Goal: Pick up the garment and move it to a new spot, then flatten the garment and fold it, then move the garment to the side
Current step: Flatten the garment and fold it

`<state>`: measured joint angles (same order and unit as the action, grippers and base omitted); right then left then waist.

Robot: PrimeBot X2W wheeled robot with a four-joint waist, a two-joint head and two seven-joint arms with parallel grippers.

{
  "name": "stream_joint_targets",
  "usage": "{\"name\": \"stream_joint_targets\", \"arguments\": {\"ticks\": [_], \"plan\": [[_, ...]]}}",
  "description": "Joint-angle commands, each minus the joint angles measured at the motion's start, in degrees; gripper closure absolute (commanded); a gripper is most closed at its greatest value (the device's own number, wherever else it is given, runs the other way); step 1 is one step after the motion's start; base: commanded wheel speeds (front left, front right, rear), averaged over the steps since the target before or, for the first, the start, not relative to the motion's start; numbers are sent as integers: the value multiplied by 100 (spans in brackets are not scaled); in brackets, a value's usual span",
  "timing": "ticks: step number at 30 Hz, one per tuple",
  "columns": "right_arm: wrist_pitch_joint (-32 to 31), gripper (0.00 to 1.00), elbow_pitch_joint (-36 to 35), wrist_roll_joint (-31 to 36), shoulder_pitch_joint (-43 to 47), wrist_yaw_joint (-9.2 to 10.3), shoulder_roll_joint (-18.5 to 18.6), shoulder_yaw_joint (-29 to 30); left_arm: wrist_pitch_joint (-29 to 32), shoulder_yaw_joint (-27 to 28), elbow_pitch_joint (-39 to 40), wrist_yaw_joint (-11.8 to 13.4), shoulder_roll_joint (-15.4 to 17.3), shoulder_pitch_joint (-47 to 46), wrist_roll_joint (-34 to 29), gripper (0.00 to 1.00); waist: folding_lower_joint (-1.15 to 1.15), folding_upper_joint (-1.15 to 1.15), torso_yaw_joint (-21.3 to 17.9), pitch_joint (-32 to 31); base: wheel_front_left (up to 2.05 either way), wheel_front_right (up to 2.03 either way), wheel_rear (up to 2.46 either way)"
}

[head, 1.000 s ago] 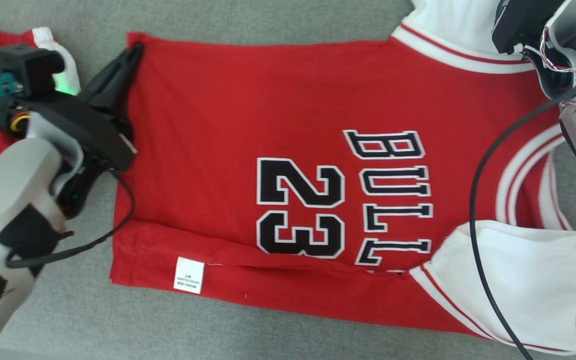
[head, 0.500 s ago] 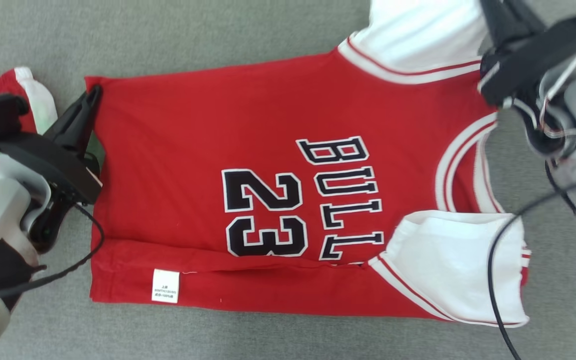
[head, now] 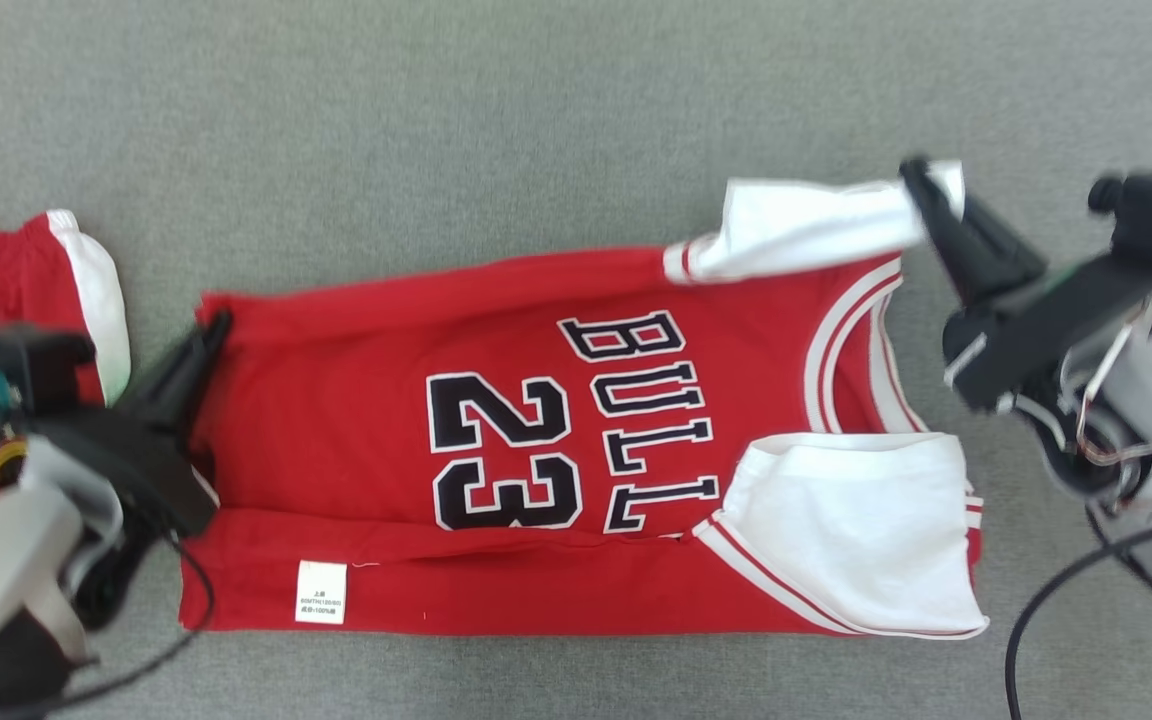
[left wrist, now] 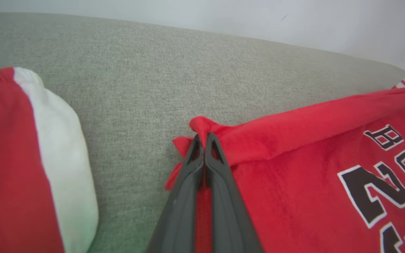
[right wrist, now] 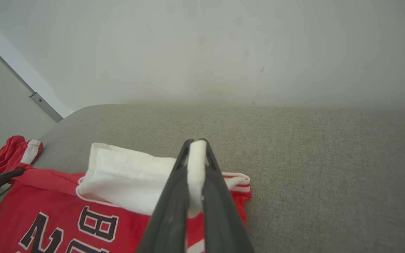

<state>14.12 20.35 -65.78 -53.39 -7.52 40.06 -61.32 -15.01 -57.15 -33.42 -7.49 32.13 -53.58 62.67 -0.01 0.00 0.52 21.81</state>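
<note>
The garment (head: 536,330) is a red jersey with white sleeves and black "BULLS 23" lettering, spread on grey fabric with its near long edge folded over. My left gripper (head: 216,325) is shut on the jersey's far hem corner (left wrist: 202,128), lifting it a little. My right gripper (head: 921,180) is shut on the far white sleeve (head: 806,225), holding it raised above the surface. In the right wrist view the white cloth (right wrist: 196,168) is pinched between the dark fingers (right wrist: 167,211). The near white sleeve (head: 846,530) lies flat on the jersey.
A second red and white garment (head: 6,290) lies at the left, close to my left arm; it shows in the left wrist view as red and white cloth (left wrist: 23,158). The grey surface (head: 436,120) stretches far beyond the jersey. A pale wall (right wrist: 223,52) stands behind it.
The head camera has pulled back, so the jersey looks smaller and lower. Both grippers have lifted the far edge and drawn it toward the near side; the far white sleeve now hangs from the right gripper.
</note>
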Motion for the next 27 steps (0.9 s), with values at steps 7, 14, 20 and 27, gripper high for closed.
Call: {"name": "stream_joint_targets", "arguments": {"ticks": [7, 14, 20, 27], "plan": [[65, 100, -259, -257, 649, 7, 104, -105, -23, 374, 115, 2, -93, 908, -285, 100, 1, 0, -94, -351, 0, 0, 0], [101, 100, -356, -379, 1166, 6, 7, -212, -11, 635, 35, 2, -296, 1531, -548, 100, 1, 0, -129, -637, 0, 0, 0], [112, 100, -191, -436, 1507, 7, -88, -167, -13, 1097, 126, 2, -425, 1874, -795, 100, 1, 0, -168, -853, 0, 0, 0], [114, 100, -85, -402, 1911, 7, -228, 107, -14, 1599, 353, 2, -504, 2258, -1121, 100, 1, 0, -180, -1027, 0, 0, 0]]}}
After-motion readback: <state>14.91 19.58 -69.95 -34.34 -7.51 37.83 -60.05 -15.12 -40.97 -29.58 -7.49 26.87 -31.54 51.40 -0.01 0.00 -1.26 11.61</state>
